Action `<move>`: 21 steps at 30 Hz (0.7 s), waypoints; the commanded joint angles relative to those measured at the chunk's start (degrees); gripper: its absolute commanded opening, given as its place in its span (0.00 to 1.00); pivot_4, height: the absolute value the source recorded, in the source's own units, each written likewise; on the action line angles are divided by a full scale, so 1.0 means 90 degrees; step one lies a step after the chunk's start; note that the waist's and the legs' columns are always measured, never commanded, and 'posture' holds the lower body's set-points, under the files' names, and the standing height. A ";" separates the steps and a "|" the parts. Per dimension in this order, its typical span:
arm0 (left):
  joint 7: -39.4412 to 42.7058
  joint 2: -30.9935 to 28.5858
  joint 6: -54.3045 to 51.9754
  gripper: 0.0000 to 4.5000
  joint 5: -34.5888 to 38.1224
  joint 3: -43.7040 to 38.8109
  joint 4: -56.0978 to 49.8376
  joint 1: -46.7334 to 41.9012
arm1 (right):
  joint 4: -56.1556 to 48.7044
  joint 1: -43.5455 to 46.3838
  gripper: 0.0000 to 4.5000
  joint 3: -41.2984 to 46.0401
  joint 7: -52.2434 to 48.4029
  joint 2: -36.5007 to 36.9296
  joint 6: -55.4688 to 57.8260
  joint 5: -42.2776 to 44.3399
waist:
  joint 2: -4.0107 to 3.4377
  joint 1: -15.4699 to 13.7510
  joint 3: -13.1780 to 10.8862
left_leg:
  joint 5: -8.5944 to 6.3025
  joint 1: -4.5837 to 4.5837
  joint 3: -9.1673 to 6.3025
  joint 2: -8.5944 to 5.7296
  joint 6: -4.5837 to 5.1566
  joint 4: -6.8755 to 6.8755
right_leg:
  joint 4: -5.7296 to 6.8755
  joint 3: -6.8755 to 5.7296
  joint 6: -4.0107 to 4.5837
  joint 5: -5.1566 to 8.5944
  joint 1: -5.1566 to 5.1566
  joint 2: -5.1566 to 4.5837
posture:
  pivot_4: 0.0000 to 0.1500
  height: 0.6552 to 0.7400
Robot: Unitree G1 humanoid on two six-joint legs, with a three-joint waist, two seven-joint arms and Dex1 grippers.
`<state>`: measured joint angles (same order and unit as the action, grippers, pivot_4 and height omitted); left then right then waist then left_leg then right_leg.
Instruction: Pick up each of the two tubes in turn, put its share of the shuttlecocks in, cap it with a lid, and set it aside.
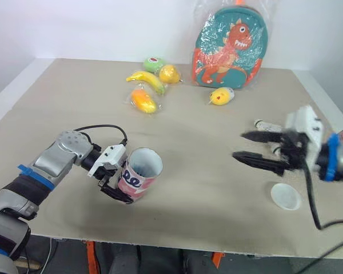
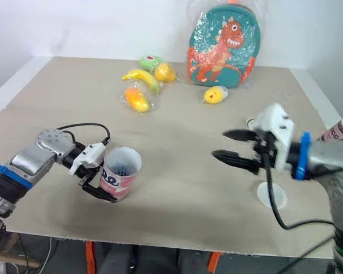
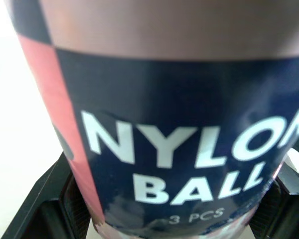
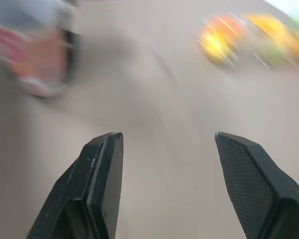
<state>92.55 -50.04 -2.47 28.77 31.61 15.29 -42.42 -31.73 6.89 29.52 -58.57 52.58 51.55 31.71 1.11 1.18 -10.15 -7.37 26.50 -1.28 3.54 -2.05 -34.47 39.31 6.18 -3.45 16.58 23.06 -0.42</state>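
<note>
Left pincer (image 1: 124,184) is seen clamped on the side of a pink and navy cardboard tube (image 1: 142,171). The tube is held tilted at the near left of the beige counter (image 1: 188,114), with its open mouth turned upward. Printed on it in white, "NYLON BALL" and "3 PCS" can be read in the left wrist view. Something dark blue is glimpsed inside the mouth, too unclear to be named. Over the counter's right side the right pincer (image 1: 244,146) is held spread wide and empty. A white round lid (image 1: 286,196) lies flat near it, toward the front edge. A second pink tube (image 2: 340,130) is cut off by the right edge, its lettering unreadable. A teal backpack with an orange dinosaur (image 1: 228,48), wrapped in clear plastic, stands at the back.
</note>
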 commanded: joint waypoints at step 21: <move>-0.0006 0.0324 0.0421 0.81 0.0026 0.0042 0.0374 -0.0465 | 0.2395 -0.0428 0.71 0.0136 0.1066 0.0062 -0.0526 -0.0604 | 0.0004 0.0163 -0.0002 | 0.0043 -0.0007 0.0016 -0.0009 0.0015 -0.0011 | -0.0010 0.0026 -0.0065 -0.0037 -0.0011 -0.0006 | 1.00 1.00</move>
<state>92.57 -47.00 0.89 28.89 33.36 19.13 -45.64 -9.96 2.11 30.77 -49.04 52.55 47.63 25.59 1.14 2.65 -10.17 -6.99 26.44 -1.15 3.45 -1.91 -34.53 39.21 6.40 -4.02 16.28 22.96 -0.47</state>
